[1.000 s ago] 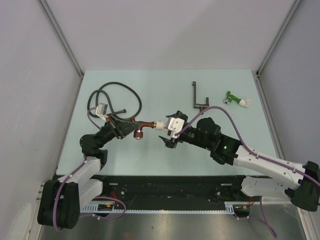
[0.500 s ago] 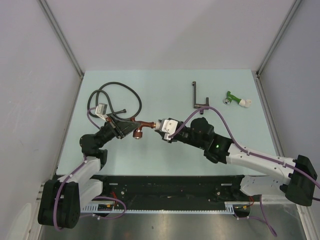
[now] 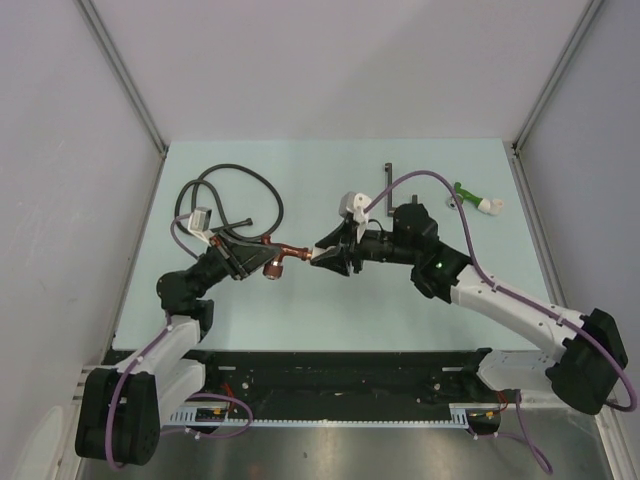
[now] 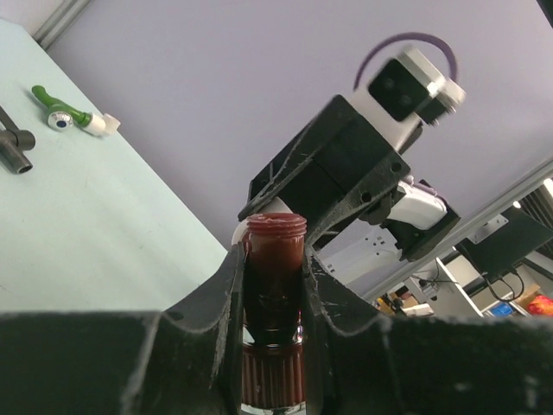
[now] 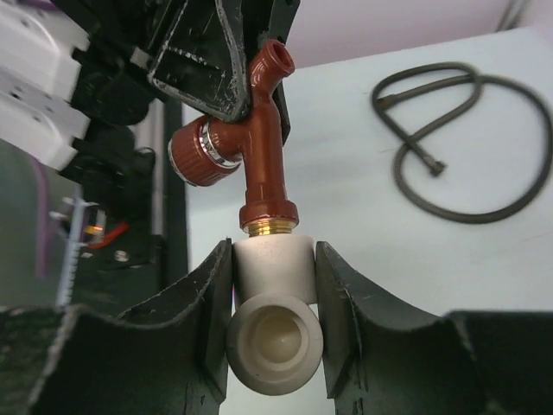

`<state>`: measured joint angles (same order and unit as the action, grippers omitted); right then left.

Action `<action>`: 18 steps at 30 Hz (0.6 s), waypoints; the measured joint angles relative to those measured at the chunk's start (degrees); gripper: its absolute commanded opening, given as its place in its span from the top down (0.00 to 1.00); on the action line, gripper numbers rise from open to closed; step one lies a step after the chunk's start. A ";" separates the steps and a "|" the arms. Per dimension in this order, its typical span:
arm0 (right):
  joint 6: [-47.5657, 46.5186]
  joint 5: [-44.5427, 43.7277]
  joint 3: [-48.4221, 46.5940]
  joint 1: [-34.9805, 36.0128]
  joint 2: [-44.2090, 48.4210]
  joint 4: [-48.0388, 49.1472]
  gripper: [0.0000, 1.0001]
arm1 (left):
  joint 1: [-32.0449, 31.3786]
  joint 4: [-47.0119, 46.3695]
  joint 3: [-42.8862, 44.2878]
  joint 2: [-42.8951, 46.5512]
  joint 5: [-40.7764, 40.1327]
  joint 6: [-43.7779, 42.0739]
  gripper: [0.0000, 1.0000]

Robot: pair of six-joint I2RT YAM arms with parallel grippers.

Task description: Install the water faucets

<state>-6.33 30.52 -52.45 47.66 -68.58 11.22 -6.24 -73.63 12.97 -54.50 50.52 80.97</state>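
Clamped in the left gripper (image 3: 250, 257), jaws narrow around its reddish-brown body: the copper faucet (image 5: 263, 164), held over the table (image 3: 330, 310) near the middle, a little toward the left edge. Pinched at its other end between the drawn-in jaws of the right gripper (image 5: 274, 259): the white elbow fitting (image 5: 275, 333), open socket facing the wrist camera. Near the far right corner: the green faucet (image 3: 468, 196). Coiled by the far left corner: a black hose (image 3: 240, 190). By the far edge, right of centre: a black bracket (image 3: 388, 186).
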 measured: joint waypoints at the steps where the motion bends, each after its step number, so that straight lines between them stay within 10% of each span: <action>1: 3.43 2.43 -0.74 -1.18 -0.83 -0.04 1.00 | 0.00 0.00 0.00 0.37 -0.17 -0.20 1.00; 8: 26.77 16.06 -3.72 -7.30 -7.06 2.45 0.96 | 0.00 0.07 0.00 1.70 -0.42 -1.11 1.00; 18: 34.77 17.35 -4.26 -9.40 -8.44 2.67 0.33 | 0.00 0.94 0.00 2.05 -0.33 -1.99 1.00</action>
<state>28.45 47.88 -56.71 38.26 -77.01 13.89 -6.24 -72.69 12.97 -52.45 50.19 78.98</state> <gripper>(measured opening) 0.550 0.274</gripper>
